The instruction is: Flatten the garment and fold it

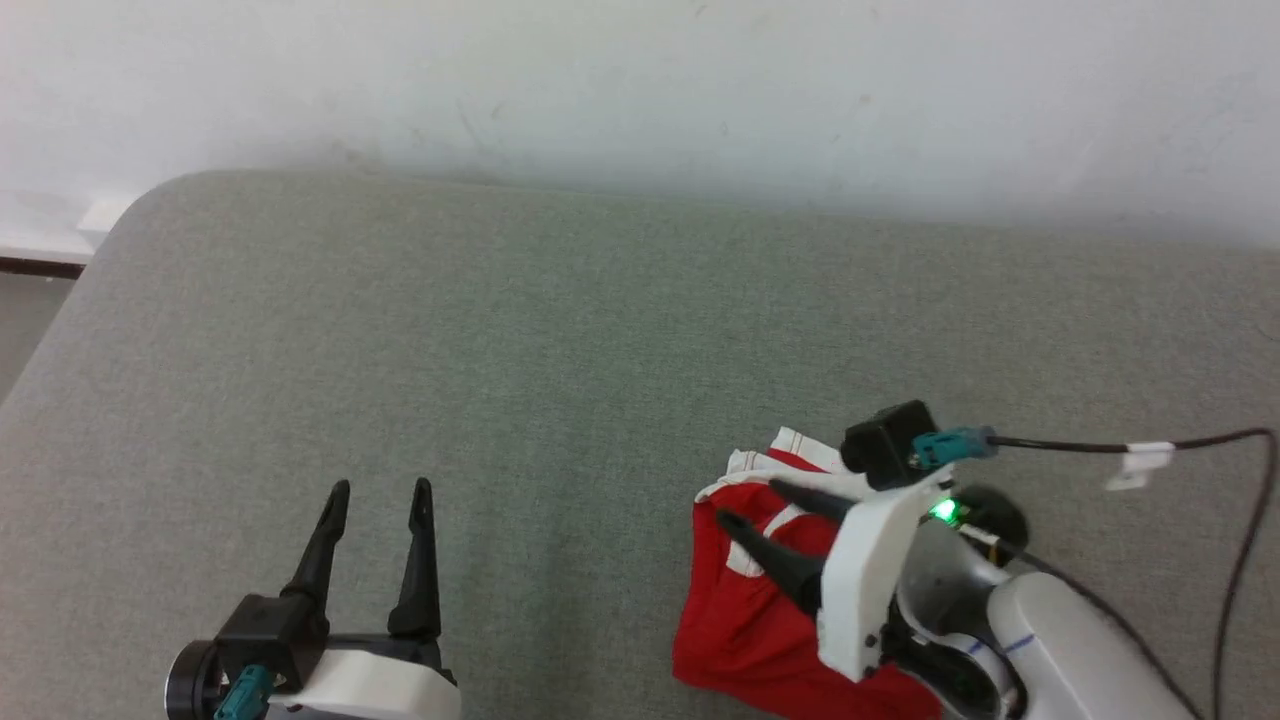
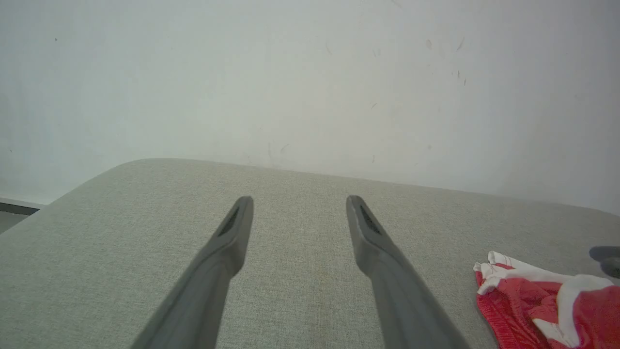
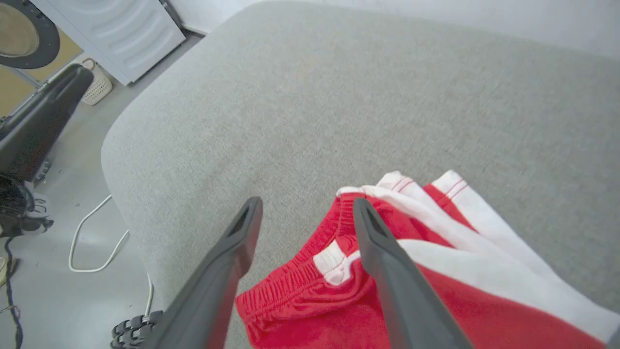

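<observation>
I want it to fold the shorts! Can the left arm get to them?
Probably yes. Grey surface lies between the open left end effector and the red shorts, with nothing in the way, though the right end effector hovers over them.

We had our left gripper (image 2: 299,203) spread wide over the grey cushion (image 2: 121,218), white wall (image 2: 290,72) behind, and the garment (image 2: 506,303) lay crumpled off to its right.

Robot arms, appearance noted.
Long dark tapered fingers (image 1: 416,560); white wrist shells (image 1: 870,570); teal connector (image 1: 955,445) on black cable (image 1: 1060,444); green light (image 1: 943,512); pale grey forearm (image 1: 1080,650).
</observation>
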